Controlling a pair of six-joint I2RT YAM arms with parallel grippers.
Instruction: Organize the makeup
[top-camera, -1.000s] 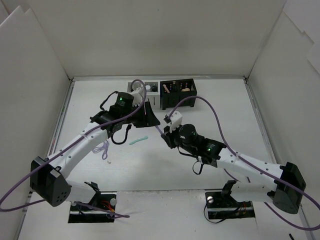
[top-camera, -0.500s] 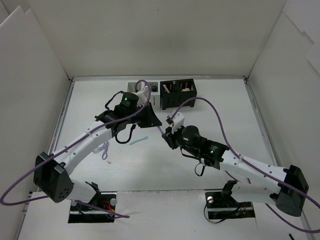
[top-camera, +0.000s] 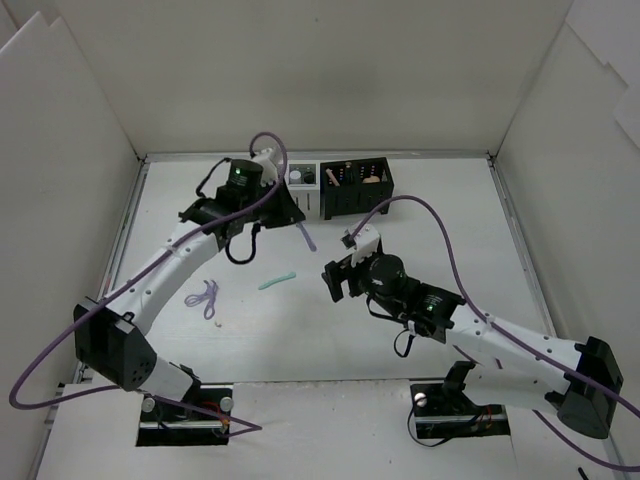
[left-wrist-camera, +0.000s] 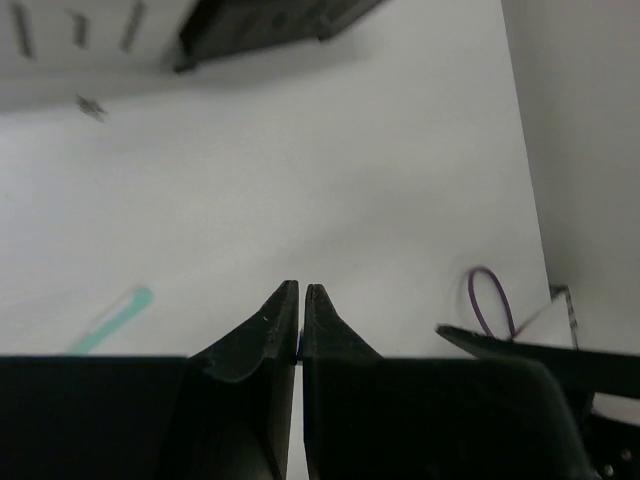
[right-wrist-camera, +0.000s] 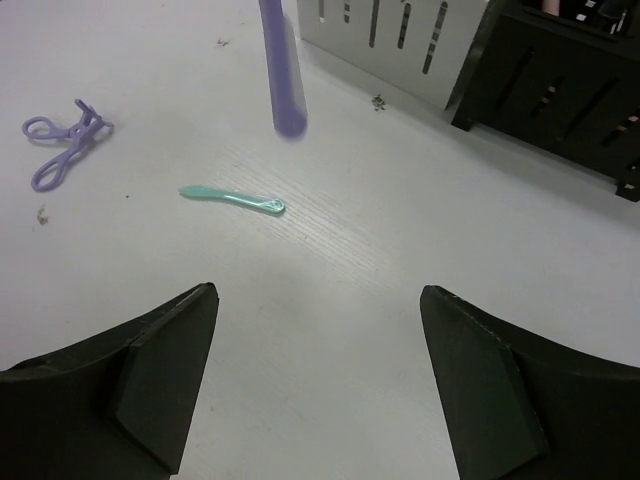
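Observation:
My left gripper (top-camera: 291, 217) is shut on a thin purple stick (top-camera: 306, 238), which hangs from it above the table in front of the boxes. In the left wrist view its jaws (left-wrist-camera: 301, 290) are pressed together with only a bluish sliver between them. The right wrist view has the purple stick (right-wrist-camera: 281, 70) hanging at the top. My right gripper (top-camera: 335, 281) stands open and empty just right of it; its fingers (right-wrist-camera: 318, 292) are wide apart over bare table. A mint stick (top-camera: 277, 281) (right-wrist-camera: 232, 198) (left-wrist-camera: 112, 320) lies flat on the table.
A white slotted box (top-camera: 297, 186) (right-wrist-camera: 398, 38) and a black slotted box (top-camera: 356, 190) (right-wrist-camera: 560, 75) holding several cosmetics stand at the back. A purple looped tool (top-camera: 204, 297) (right-wrist-camera: 62, 148) lies at the left. White walls enclose the table.
The left gripper shut on the purple stick and carried it up and back toward the boxes. The right gripper opened, let go of the stick and drew back.

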